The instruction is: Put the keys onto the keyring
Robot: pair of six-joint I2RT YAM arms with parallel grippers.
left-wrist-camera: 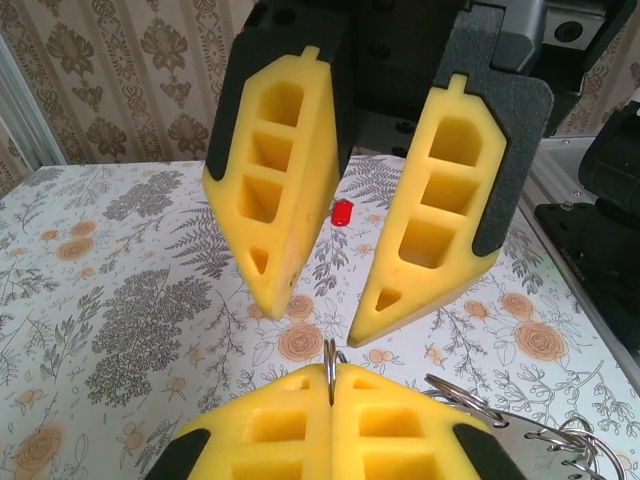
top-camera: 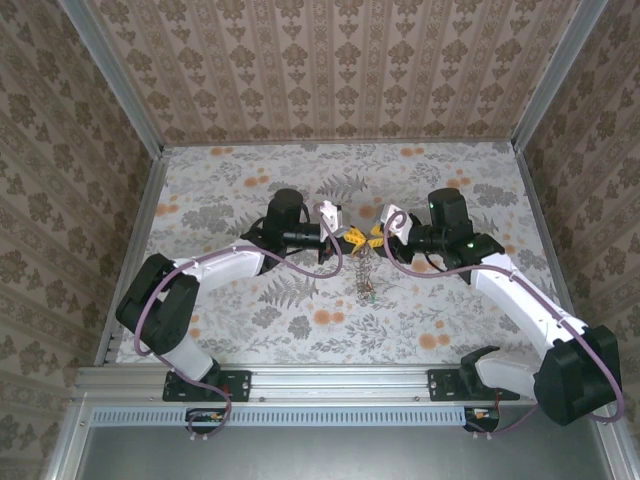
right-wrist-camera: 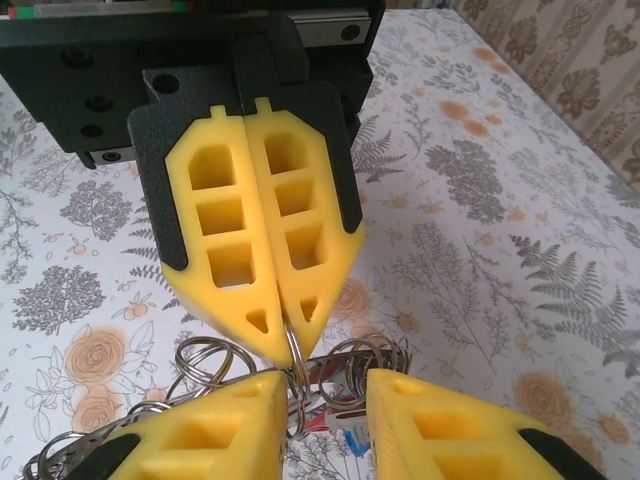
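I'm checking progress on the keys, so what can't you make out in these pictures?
1. How many keys: top view, too small; right wrist view, right gripper partly covers them.
2. Whether the ring the left gripper pinches is the big one: left wrist view, edge-on, its fingers hide the rest.
3. Other rings: left wrist view, cut off by the bottom edge.

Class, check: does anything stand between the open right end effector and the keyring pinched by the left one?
Nothing visible does. The keyring, pinched in the left end effector, sits directly before the right end effector, whose jaws stand open.
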